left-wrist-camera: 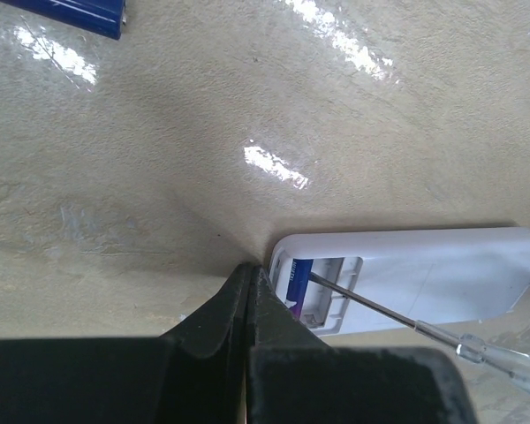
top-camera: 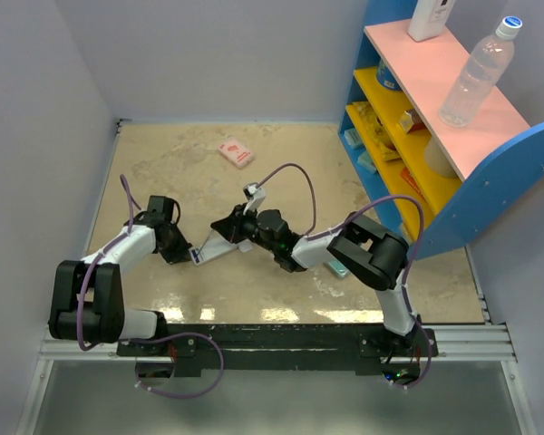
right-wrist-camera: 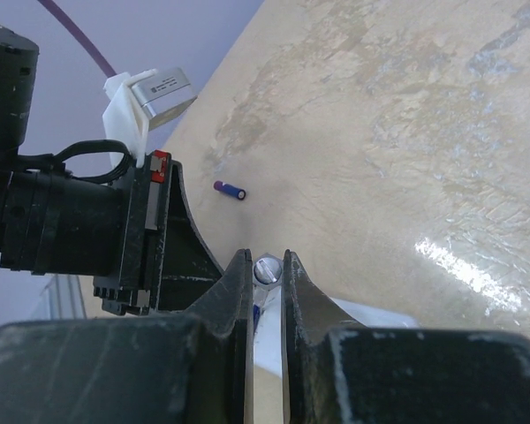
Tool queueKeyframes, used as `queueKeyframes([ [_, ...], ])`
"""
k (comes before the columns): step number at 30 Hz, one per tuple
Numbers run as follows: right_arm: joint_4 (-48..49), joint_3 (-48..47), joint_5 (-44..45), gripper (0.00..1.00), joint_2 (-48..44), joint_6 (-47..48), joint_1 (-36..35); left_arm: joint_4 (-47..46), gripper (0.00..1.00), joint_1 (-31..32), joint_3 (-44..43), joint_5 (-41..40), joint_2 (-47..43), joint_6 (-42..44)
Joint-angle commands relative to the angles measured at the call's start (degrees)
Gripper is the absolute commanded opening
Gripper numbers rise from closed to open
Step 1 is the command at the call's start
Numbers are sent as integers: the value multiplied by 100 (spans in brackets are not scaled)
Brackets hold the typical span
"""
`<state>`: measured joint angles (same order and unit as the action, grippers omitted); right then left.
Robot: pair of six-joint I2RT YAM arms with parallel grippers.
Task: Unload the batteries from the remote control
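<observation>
The white remote control [top-camera: 216, 248] lies back-up on the table between both grippers. In the left wrist view the remote [left-wrist-camera: 442, 278] has its battery bay open, with a blue-purple battery [left-wrist-camera: 297, 278] inside at the near end. My left gripper [left-wrist-camera: 252, 272] is shut and empty, its tips on the table against the remote's end; it also shows in the top view [top-camera: 189, 256]. My right gripper [right-wrist-camera: 267, 263] is shut on a clear-handled screwdriver [right-wrist-camera: 267, 270], whose shaft [left-wrist-camera: 380, 309] reaches into the bay beside the battery. A loose battery [right-wrist-camera: 230, 190] lies on the table beyond.
A pink packet [top-camera: 236, 152] lies at the back of the table. A teal flat box [top-camera: 337, 269] sits under my right arm. A blue shelf unit [top-camera: 453, 136] with a bottle and other items stands along the right side. White walls enclose the left and back.
</observation>
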<state>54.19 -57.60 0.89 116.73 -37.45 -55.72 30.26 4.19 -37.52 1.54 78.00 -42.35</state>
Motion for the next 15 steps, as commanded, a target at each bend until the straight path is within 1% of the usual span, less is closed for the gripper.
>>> queueKeyframes([
  [1,529,205,-404,0,131,-482,88,-257,0,-5,166,83,190,34],
  [3,662,302,-554,0,201,-605,184,-258,0,-5,183,83,190,25],
  [8,1365,539,-844,0,412,-1115,430,-258,0,-5,201,66,181,25],
  [15,1655,461,-1011,0,605,-1370,492,-249,0,-5,192,39,198,25],
])
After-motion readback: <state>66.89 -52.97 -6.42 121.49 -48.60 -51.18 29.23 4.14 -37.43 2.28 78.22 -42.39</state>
